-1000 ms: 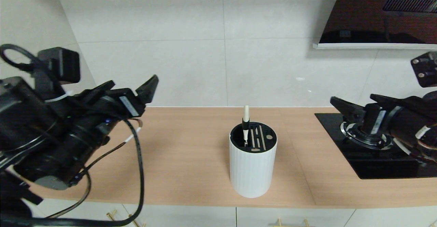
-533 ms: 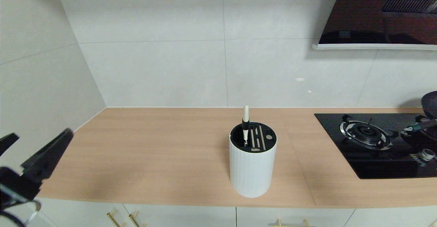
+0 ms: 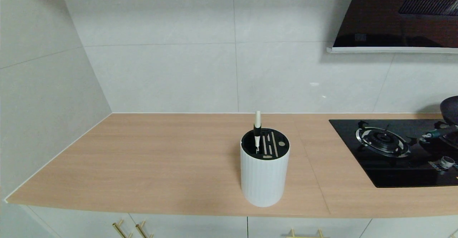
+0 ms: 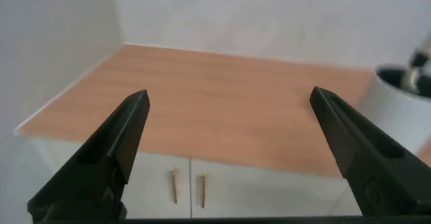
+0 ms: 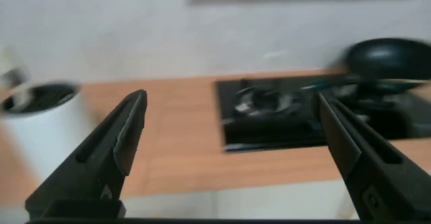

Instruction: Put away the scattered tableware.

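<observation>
Countertop check: looking down at a light wooden counter [image 3: 161, 159] running along a tiled wall [image 3: 179, 77]. Seeing a white ribbed holder [image 3: 264, 177] standing upright near the counter's front edge, roughly mid-counter. Finding one utensil [image 3: 257, 127] with a cream and black handle standing upright in the left side of the holder's black slotted top, its handle poking above the rim. Noting a black cooktop [image 3: 386, 175] set into the counter on the right, well apart from the holder, carrying a burner [image 3: 382, 142] and a dark pan [image 3: 450, 107] at the far right edge. Spotting gold cabinet handles [image 3: 120, 228] below the counter's front edge. Holding the left gripper [image 4: 229, 95] out in front of the cabinets, pointing at the counter's left stretch, fingers spread wide and gripping nothing. Holding the right gripper [image 5: 231, 96] out front too, pointing between holder and cooktop, fingers likewise spread wide and empty.
</observation>
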You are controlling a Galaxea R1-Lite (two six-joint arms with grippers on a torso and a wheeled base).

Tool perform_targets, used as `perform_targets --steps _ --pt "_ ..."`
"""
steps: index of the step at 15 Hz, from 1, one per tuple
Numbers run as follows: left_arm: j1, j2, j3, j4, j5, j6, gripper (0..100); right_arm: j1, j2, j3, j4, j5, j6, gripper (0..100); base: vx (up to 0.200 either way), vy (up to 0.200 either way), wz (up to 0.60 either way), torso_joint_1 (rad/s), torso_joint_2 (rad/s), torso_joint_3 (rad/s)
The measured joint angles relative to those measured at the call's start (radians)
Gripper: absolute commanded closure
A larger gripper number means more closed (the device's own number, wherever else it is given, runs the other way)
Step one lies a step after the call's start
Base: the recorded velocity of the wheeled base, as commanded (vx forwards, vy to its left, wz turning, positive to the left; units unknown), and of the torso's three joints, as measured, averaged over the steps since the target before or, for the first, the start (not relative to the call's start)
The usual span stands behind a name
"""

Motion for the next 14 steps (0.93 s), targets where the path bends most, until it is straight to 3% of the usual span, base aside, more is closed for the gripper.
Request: perform_targets --steps 1,4,8,9,11,12,13,14 --pt "0.027 -0.025 -0.001 0.004 -0.001 0.001 0 -0.035 -0.031 0.022 0.006 0.018 -0.003 0 0.0 0.0 0.0 0.0 0.0 0.0" --pt "0.116 -0.096 0.062 0.009 -0.021 0.055 0 -0.084 -0.103 0.133 -0.021 0.043 0.002 0 0.0 0.0 0.0 0.0 0.0 0.0" --pt "0.13 -0.145 0.233 -0.014 -0.053 0.078 0 -0.092 -0.125 0.311 -0.095 0.106 0.023 0 0.0 0.0 0.0 0.0 0.0 0.0" --pt "0.13 -0.151 0.266 -0.037 -0.08 0.078 0 -0.093 -0.126 0.324 -0.083 0.147 0.037 0 0.0 0.0 0.0 0.0 0.0 0.0" --pt "0.129 -0.155 0.307 -0.076 -0.194 0.076 0 -0.093 -0.128 0.333 -0.069 0.273 0.046 0 0.0 0.0 0.0 0.0 0.0 0.0" --pt "0.129 -0.156 0.315 -0.077 -0.202 0.075 0 -0.092 -0.128 0.334 -0.067 0.284 0.047 0 0.0 0.0 0.0 0.0 0.0 0.0" --pt "0.129 -0.157 0.32 -0.067 -0.244 0.085 0 -0.092 -0.128 0.336 -0.049 0.314 0.046 0 0.0 0.0 0.0 0.0 0.0 0.0" --pt "0.129 -0.157 0.322 -0.049 -0.295 0.123 0 -0.091 -0.128 0.337 -0.039 0.325 0.049 0 0.0 0.0 0.0 0.0 0.0 0.0"
